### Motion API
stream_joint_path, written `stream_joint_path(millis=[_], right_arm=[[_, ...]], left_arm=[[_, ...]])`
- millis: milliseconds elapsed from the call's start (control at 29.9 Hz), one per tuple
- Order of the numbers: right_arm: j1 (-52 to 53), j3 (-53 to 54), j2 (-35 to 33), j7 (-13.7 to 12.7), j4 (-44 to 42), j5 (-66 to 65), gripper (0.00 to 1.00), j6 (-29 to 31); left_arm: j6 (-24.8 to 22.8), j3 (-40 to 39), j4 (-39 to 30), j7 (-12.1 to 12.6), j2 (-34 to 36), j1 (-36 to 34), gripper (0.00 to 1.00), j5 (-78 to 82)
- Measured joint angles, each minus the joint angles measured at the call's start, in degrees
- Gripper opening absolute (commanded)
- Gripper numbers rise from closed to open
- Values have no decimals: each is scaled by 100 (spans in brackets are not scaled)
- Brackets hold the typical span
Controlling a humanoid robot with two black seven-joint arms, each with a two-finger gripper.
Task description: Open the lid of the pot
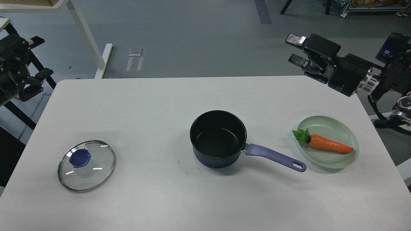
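A dark blue pot (218,139) with a purple handle (276,157) stands uncovered at the middle of the white table. Its glass lid (86,165) with a blue knob lies flat on the table at the front left, apart from the pot. My left gripper (32,62) is raised at the far left edge, off the table, open and empty. My right gripper (298,49) is raised beyond the table's far right corner, open and empty.
A pale green plate (340,162) with an orange carrot (327,144) lies on the table right of the pot handle. White table legs (93,45) and a black rack (19,93) stand on the floor behind the table's left side.
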Motion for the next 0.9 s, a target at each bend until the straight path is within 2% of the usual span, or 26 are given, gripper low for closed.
stream_joint_path(millis=[201, 401, 568, 769, 902], right_arm=[[-227, 39, 977, 0, -854, 1158, 99, -352], [-445, 67, 1454, 0, -1252, 2512, 99, -366], [-634, 69, 1784, 0, -1643, 2898, 100, -316], [-645, 168, 2084, 1, -1973, 2996, 100, -219], [-686, 250, 2174, 2, -2019, 3643, 100, 200]], left_arm=[[-182, -21, 691, 0, -668, 358, 99, -632], [-604, -98, 1395, 0, -1306, 638, 99, -1199], [-834, -526, 2093, 0, -1909, 851, 99, -1528], [-1300, -903, 2389, 0, -2321, 1116, 99, -1556], [-1361, -1028, 2419, 0, -2579, 1323, 99, -1561]])
